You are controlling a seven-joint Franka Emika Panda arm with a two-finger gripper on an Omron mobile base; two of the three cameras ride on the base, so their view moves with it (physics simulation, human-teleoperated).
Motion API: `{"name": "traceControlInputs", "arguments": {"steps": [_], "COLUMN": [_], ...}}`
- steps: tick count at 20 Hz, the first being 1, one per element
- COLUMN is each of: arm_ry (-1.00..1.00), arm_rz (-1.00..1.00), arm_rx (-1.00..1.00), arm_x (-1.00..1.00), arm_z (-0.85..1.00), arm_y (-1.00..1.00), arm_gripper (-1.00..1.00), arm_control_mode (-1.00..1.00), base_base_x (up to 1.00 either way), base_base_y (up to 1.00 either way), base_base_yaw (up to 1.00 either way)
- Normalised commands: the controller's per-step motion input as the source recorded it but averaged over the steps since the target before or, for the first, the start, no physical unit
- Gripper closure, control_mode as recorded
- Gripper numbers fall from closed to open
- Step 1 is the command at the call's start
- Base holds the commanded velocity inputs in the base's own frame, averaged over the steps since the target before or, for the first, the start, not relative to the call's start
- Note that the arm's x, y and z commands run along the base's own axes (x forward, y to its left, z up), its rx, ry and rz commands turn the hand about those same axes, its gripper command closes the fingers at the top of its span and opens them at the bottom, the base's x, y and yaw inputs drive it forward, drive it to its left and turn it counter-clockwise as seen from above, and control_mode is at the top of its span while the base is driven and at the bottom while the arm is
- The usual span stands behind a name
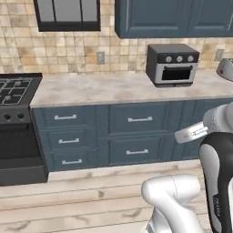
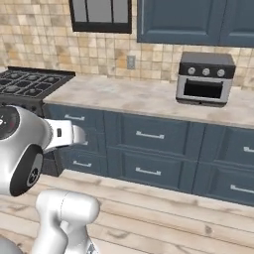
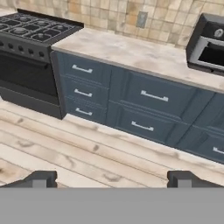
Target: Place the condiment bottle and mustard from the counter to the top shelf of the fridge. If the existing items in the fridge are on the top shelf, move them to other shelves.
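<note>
Your gripper (image 3: 110,178) hung high over the wooden floor (image 3: 65,148) with its jaws spread fully apart and nothing between them, probably because it had no bottle to take yet. The counter (image 1: 104,88) ahead carried a toaster oven (image 1: 172,64) beside the stove (image 1: 18,88); you could see neither bottle nor fridge from there.

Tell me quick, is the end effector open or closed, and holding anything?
End effector: open, fingertips wide apart, holding nothing, facing the counter drawers.
</note>
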Motion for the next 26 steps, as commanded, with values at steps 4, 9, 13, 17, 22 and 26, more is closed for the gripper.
{"name": "traceControlInputs", "arguments": {"steps": [4,9,13,17,22,26], "arm_ry": [0.00,0.00,0.00,0.00,0.00,0.00], "arm_rz": [0.00,0.00,0.00,0.00,0.00,0.00], "arm_rx": [0.00,0.00,0.00,0.00,0.00,0.00], "arm_x": [0.00,0.00,0.00,0.00,0.00,0.00], "arm_z": [0.00,0.00,0.00,0.00,0.00,0.00], "arm_y": [0.00,0.00,0.00,0.00,0.00,0.00], "arm_gripper": [-1.00,-1.00,-1.00,-1.00,-1.00,-1.00], "arm_control_mode": [1.00,1.00,1.00,1.00,1.00,1.00], "base_base_x": [1.00,1.00,0.79,0.11,0.00,0.24], "base_base_y": [0.40,0.31,0.01,0.00,0.00,0.13], "base_base_yaw": [0.17,0.20,0.78,0.98,1.00,0.91]}}
